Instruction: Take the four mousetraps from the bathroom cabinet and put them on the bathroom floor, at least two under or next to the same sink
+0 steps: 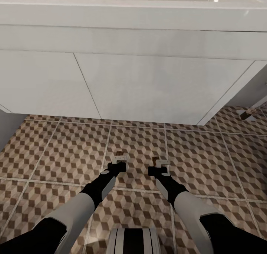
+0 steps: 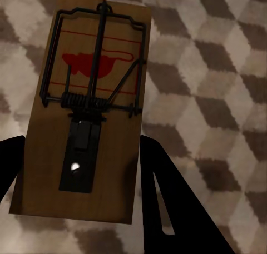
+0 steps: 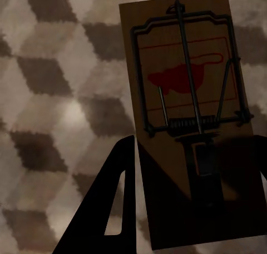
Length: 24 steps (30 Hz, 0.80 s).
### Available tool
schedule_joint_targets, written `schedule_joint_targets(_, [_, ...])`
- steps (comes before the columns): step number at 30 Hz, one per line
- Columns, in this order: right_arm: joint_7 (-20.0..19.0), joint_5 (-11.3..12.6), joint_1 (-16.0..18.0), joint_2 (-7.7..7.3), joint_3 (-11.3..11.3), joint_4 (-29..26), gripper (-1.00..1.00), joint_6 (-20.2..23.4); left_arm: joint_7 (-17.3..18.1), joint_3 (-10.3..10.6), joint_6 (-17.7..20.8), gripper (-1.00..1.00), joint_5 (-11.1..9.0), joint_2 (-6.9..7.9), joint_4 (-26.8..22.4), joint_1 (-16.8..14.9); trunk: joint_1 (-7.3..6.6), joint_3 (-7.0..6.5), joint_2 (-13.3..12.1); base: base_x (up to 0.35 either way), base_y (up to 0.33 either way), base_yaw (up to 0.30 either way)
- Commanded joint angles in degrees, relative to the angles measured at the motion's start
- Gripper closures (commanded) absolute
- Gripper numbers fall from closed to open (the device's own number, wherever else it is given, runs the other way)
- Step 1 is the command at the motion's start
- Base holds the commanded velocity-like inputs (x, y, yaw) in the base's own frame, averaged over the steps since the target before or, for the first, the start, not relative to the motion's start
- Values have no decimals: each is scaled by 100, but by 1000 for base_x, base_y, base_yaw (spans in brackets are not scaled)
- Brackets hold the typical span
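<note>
The white sink [image 1: 148, 79] hangs straight ahead, its front panels above the bathroom floor [image 1: 55, 154] of cube-pattern tiles. My left gripper [image 1: 120, 158] is low over the tiles in front of it, shut on a mousetrap [image 1: 119, 152]. In the left wrist view that mousetrap [image 2: 94, 98], a tan board with a dark spring bar and red print, sits between the dark fingers [image 2: 167, 204]. My right gripper [image 1: 162, 164] is beside it, shut on a second mousetrap [image 1: 155, 160]. The right wrist view has this mousetrap [image 3: 189, 115] clamped between its fingers [image 3: 108, 209]. The cabinet is in view.
A small brown object [image 1: 246, 114] lies on the tiles by the sink's right end; I cannot tell what it is. A pale surface [image 1: 7, 128] stands at the far left. Open tiled floor spreads around both arms. My own base [image 1: 133, 241] is at the bottom.
</note>
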<state>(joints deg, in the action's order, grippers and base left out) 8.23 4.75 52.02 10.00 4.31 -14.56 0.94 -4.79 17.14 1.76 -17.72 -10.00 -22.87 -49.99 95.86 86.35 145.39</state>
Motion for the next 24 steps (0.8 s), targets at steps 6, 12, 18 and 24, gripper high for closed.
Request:
schedule_joint_targets(6, [22, 61, -3, 0, 44, -3, 100, -9, -57, 26, 10, 100, -4, 0, -4, -2, -1, 3, 1, 0, 0, 0])
schedule_joint_targets(12, [13, 61, -7, 0, 44, -3, 100, -11, -57, 26, 16, 100, -4, 0, 2, -2, -1, 3, 1, 8, 0, 0])
schedule_joint_targets(18, [10, 61, -7, 0, 44, -3, 100, -6, -57, 27, 24, 100, -4, 0, 2, -2, -1, 3, 1, 204, 0, 0])
schedule_joint_targets(24, [7, 61, -7, 0, 44, -3, 100, -6, -57, 32, 29, 100, -4, 0, 2, -2, -1, 3, 1, 64, 0, 0])
